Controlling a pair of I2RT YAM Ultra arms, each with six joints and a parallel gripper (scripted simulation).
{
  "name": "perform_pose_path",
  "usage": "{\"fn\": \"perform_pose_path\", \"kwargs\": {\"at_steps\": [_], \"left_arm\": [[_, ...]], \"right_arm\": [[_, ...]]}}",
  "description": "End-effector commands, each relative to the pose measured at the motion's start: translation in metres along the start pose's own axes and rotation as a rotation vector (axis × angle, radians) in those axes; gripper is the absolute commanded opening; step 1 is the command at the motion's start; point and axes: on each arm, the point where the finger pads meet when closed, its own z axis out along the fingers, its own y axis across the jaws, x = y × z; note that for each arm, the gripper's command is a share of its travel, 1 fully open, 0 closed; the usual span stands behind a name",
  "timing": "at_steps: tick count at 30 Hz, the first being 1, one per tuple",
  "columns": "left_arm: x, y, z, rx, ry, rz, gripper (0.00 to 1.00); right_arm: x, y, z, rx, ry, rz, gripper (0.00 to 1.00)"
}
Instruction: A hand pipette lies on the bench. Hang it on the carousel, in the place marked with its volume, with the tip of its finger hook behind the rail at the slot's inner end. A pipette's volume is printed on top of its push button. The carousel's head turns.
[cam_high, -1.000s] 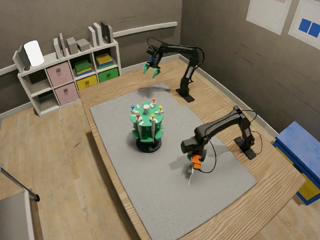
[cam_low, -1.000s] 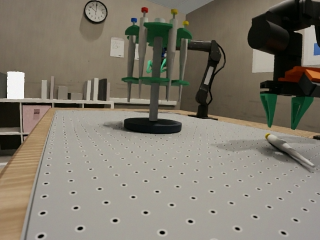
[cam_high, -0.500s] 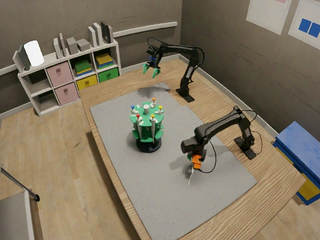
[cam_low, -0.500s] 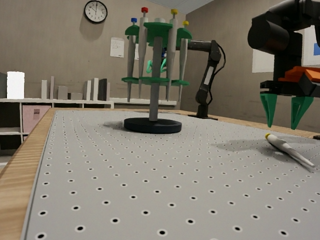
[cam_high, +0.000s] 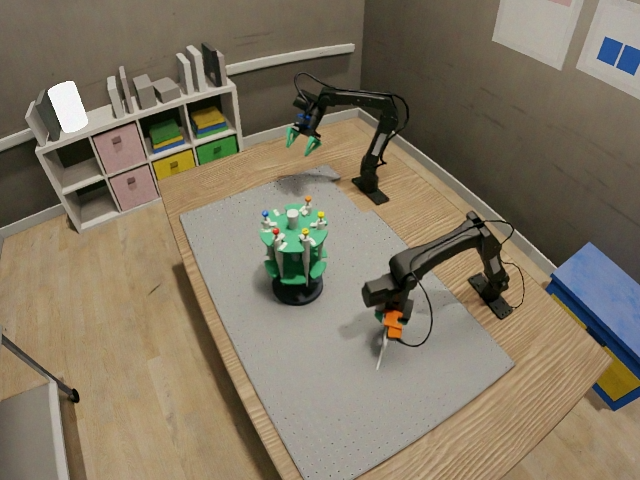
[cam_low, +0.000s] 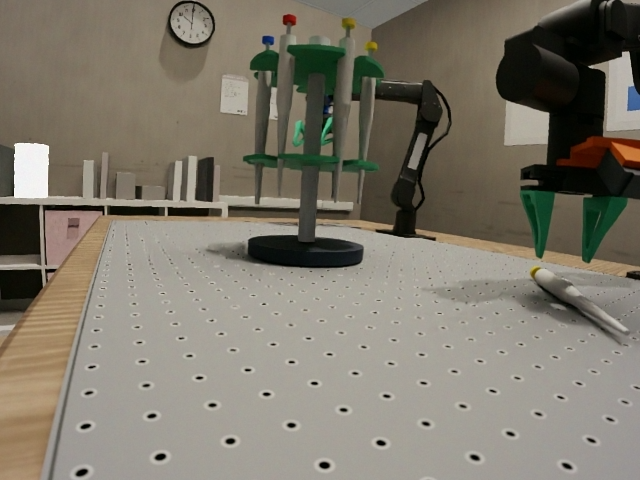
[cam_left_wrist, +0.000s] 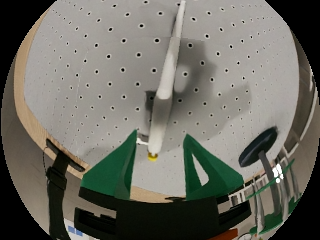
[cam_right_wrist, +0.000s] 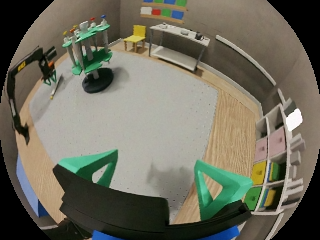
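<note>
Bookshelf (cam_high: 235, 111) stood at far left by the wall in the top view. Next came the green carousel (cam_high: 294, 241) (cam_low: 305, 252) (cam_left_wrist: 259, 147) (cam_right_wrist: 98, 81), upright on its round black base on the grey perforated mat (cam_high: 310, 372) (cam_low: 258, 310) (cam_left_wrist: 110, 70) (cam_right_wrist: 150, 100). Five pipettes hung around it: one with a blue button, one red, one orange, two yellow.

Right gripper (cam_high: 298, 149) (cam_low: 311, 144) (cam_right_wrist: 157, 156) was up beyond the carousel, jaws wide, nothing in them.

Then the loose white pipette (cam_high: 382, 352) (cam_low: 572, 296) (cam_left_wrist: 161, 112) (cam_right_wrist: 57, 87), off the carousel, lying on the mat under the left gripper (cam_high: 388, 321) (cam_low: 563, 258) (cam_left_wrist: 161, 136) (cam_right_wrist: 53, 84). Its yellow button (cam_low: 535, 271) (cam_left_wrist: 152, 157) (cam_right_wrist: 51, 97) pointed away from its thin tip; the volume print was too small to read.

Left gripper pointed down above the pipette's button end, jaws partway open, fingertips clear of it, holding nothing.
</note>
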Motion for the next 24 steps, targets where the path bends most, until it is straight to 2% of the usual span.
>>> {"fn": "perform_pose_path", "kwargs": {"at_steps": [1,8,10,19,22,24], "left_arm": [[-0.005,-0.009,-0.022,0.047,-0.051,0.001,0.54],[-0.005,-0.009,-0.022,0.047,-0.051,0.001,0.54],[0.000,-0.002,-0.008,0.022,-0.032,0.002,0.54],[0.000,-0.002,0.007,0.016,-0.028,0.002,0.54],[-0.006,-0.012,-0.002,0.047,-0.051,0.002,0.54],[0.001,-0.002,0.015,0.006,-0.021,0.002,0.54]], "right_arm": [[-0.005,-0.004,-0.001,-0.002,-0.023,-0.008,1.00],[-0.005,-0.004,-0.001,-0.002,-0.023,-0.008,1.00],[-0.005,-0.004,-0.001,-0.002,-0.023,-0.008,1.00],[-0.005,-0.004,-0.001,-0.002,-0.023,-0.008,1.00],[-0.005,-0.004,-0.001,-0.002,-0.023,-0.008,1.00],[-0.005,-0.004,-0.001,-0.002,-0.023,-0.008,1.00]]}}
